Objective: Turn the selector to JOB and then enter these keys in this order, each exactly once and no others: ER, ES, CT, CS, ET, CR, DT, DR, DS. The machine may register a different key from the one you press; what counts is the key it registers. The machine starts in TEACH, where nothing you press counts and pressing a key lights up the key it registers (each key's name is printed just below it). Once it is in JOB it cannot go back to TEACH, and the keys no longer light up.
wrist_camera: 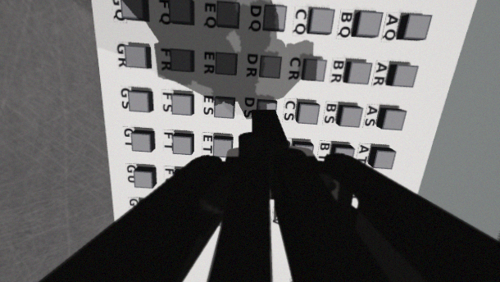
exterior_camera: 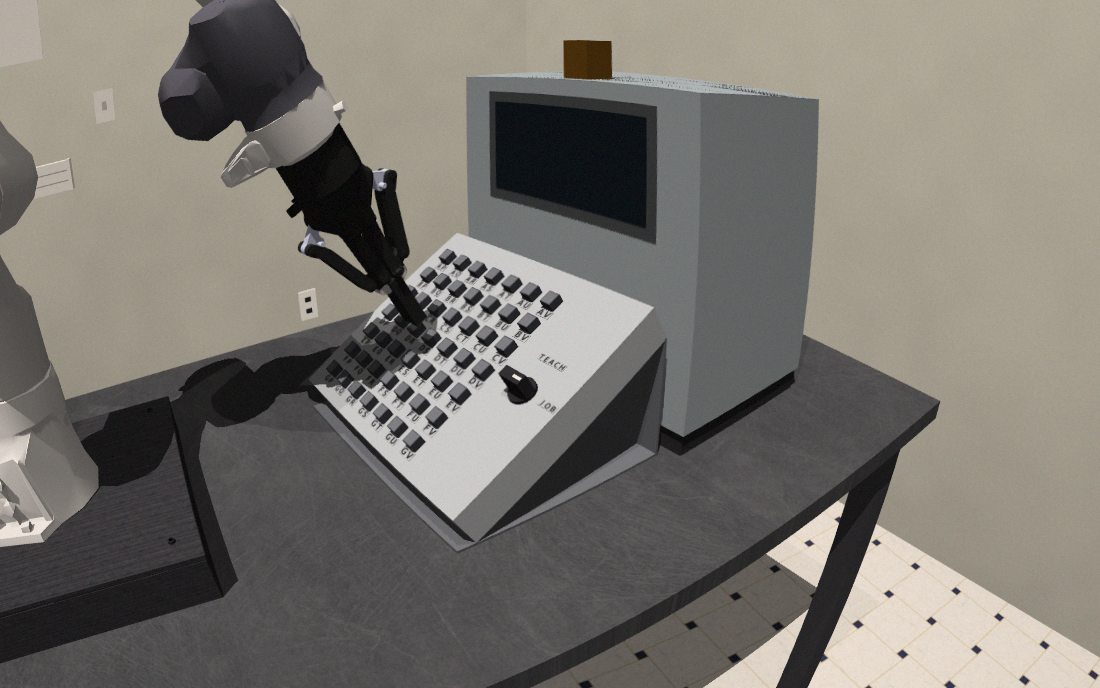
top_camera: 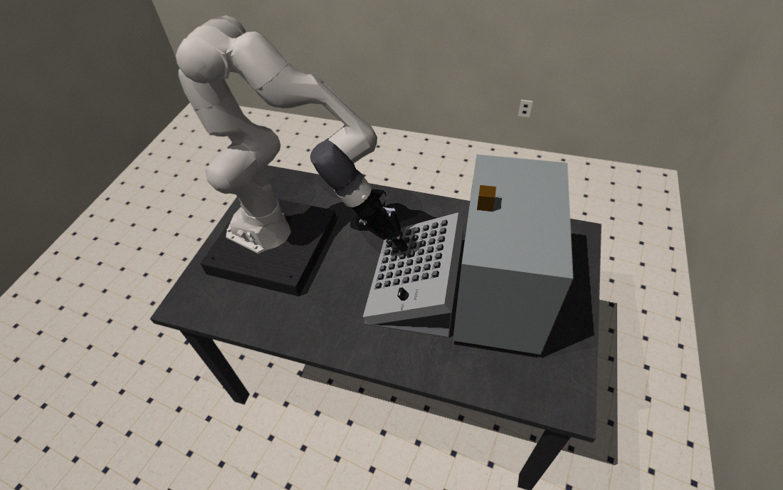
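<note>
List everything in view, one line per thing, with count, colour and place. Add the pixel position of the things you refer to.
rectangular dark table (top_camera: 277, 329) (exterior_camera: 340, 559): one, dark grey, on the tiled floor
sloped keyboard panel (top_camera: 383, 305) (exterior_camera: 470, 478) (wrist_camera: 414, 172): one, light grey, on the table
small square keys: many, grey, in rows on the panel
round selector knob (top_camera: 403, 294) (exterior_camera: 519, 387): one, black, beside the keys
boxy cabinet with dark screen (top_camera: 519, 231) (exterior_camera: 754, 243): one, blue-grey, behind the panel
small cube (top_camera: 486, 197) (exterior_camera: 587, 60): one, brown, on the cabinet
wall outlet (top_camera: 524, 107) (exterior_camera: 308, 304): at least one, white, on the wall
robot arm (top_camera: 300, 89) (exterior_camera: 251, 73): one, white and dark grey, mounted on a black block
two-finger end effector (top_camera: 401, 245) (exterior_camera: 417, 318) (wrist_camera: 263, 129): one, black, shut, over the keys
</note>
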Robot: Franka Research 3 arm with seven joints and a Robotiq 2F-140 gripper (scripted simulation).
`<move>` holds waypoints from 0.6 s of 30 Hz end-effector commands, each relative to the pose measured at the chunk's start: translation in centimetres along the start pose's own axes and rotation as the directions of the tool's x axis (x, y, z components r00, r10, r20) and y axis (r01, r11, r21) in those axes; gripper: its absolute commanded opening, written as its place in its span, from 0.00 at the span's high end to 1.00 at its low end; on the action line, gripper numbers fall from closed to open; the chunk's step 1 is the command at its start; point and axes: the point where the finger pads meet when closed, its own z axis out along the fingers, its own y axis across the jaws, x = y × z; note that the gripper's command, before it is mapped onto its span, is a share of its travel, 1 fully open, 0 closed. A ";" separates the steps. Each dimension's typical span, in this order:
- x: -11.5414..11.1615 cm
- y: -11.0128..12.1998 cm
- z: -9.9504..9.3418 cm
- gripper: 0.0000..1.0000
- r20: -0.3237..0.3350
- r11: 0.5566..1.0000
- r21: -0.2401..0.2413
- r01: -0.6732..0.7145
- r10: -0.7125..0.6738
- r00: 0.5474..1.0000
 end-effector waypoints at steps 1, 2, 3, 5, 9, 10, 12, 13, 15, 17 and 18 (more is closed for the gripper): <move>2.5 0.6 0.0 0.90 0.050 0.996 -0.017 -0.091 0.092 0.995; 2.5 0.6 0.0 0.90 0.050 0.996 -0.017 -0.091 0.092 0.995; 4.1 0.7 0.2 0.90 0.050 0.996 -0.017 -0.087 0.088 0.995; 6.2 0.8 0.5 0.90 0.050 0.997 -0.017 -0.081 0.082 0.995; 7.5 0.9 0.7 0.90 0.050 0.997 -0.016 -0.078 0.079 0.996; 7.5 0.9 0.7 0.90 0.050 0.997 -0.016 -0.078 0.079 0.996; 7.5 0.9 0.7 0.90 0.050 0.997 -0.016 -0.078 0.079 0.996; 7.5 0.9 0.8 0.90 0.050 0.997 -0.016 -0.078 0.079 0.996; 7.5 0.9 1.0 0.90 0.050 0.997 -0.016 -0.078 0.079 0.996; 7.5 0.9 1.3 0.90 0.050 0.997 -0.016 -0.078 0.079 0.996; 7.5 0.9 1.3 0.90 0.050 0.997 -0.016 -0.078 0.079 0.996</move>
